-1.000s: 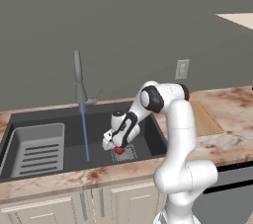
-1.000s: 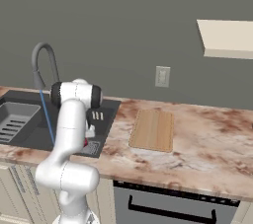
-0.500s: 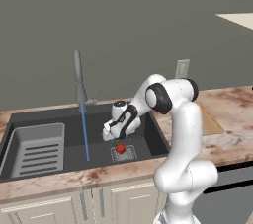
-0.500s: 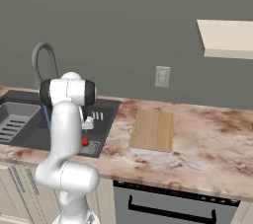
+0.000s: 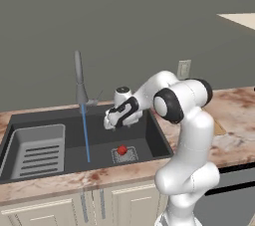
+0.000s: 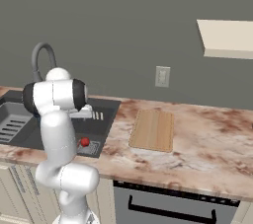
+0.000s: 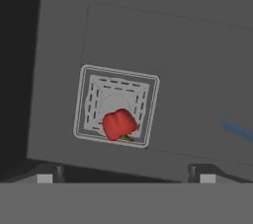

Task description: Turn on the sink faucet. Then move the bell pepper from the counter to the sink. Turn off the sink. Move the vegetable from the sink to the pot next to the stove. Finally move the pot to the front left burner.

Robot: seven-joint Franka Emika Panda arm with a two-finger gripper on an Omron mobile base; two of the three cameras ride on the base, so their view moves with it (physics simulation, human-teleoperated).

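The red bell pepper [image 5: 122, 150] [image 6: 84, 142] [image 7: 118, 124] lies on the square drain grate of the dark sink [image 5: 99, 143] [image 6: 106, 114] [image 7: 188, 70]. My gripper [image 5: 110, 124] [image 7: 126, 172] hangs open above it, clear of it, with nothing between the fingers. The sink faucet [image 5: 78, 78] [image 6: 39, 57] stands upright behind the basin, and a thin blue stream of water [image 5: 85, 135] runs from it to the sink floor. The counter [image 5: 234, 115] [image 6: 207, 139] runs off to the right. The pot and the stove are out of view.
A lighter grey slotted tray insert [image 5: 37, 150] fills the sink's left part. A wooden cutting board [image 6: 153, 129] lies on the counter right of the sink. A wall outlet [image 6: 162, 76] sits above it. A dark appliance front [image 6: 173, 203] is below the counter.
The gripper has lifted up and away from the bell pepper, which stays on the drain grate. The jaws stay open and the water keeps running.
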